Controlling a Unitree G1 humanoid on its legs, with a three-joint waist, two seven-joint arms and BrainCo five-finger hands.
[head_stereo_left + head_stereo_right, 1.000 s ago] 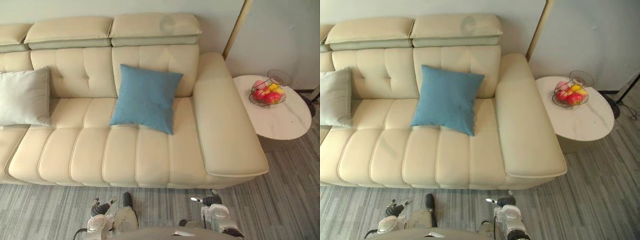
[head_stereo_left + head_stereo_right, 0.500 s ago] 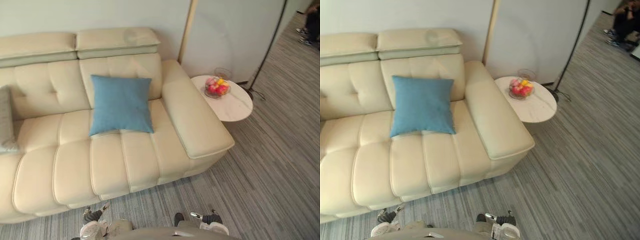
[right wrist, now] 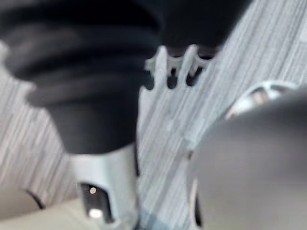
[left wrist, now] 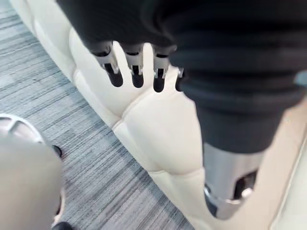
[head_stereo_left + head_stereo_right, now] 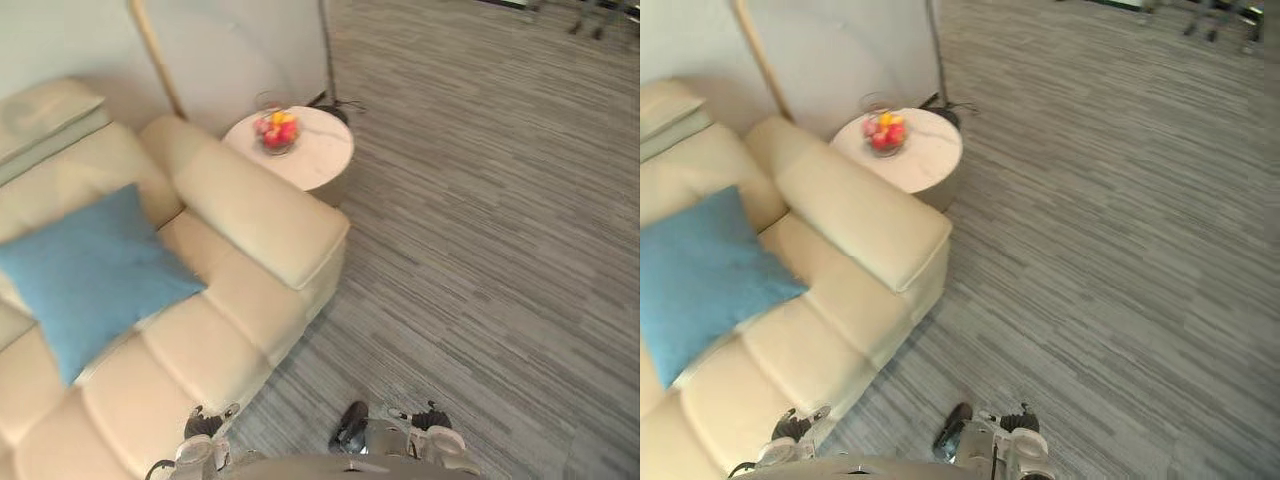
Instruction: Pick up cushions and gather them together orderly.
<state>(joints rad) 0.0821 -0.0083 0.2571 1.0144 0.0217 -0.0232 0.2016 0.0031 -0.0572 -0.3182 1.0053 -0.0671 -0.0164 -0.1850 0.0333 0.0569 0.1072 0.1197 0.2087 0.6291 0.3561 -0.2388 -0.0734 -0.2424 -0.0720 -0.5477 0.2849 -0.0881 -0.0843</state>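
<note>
Left eye view: blue cushion (image 5: pixel 93 273) on seat of cream sofa (image 5: pixel 255 215), propped against sofa backrest, near sofa armrest, no hand on it. Left hand (image 4: pixel 135 67) hangs low at sofa front edge, fingers straight and relaxed, holding nothing. Right hand (image 3: pixel 169 71) hangs clear of sofa front, over grey striped carpet (image 5: pixel 480 230), fingers loosely straight, empty. Round white side table (image 5: pixel 320 162) just beside outer side of sofa armrest, wire bowl of fruit (image 5: pixel 277 131) on it. Thin dark pole (image 5: pixel 325 50) rises beyond that side of sofa.
</note>
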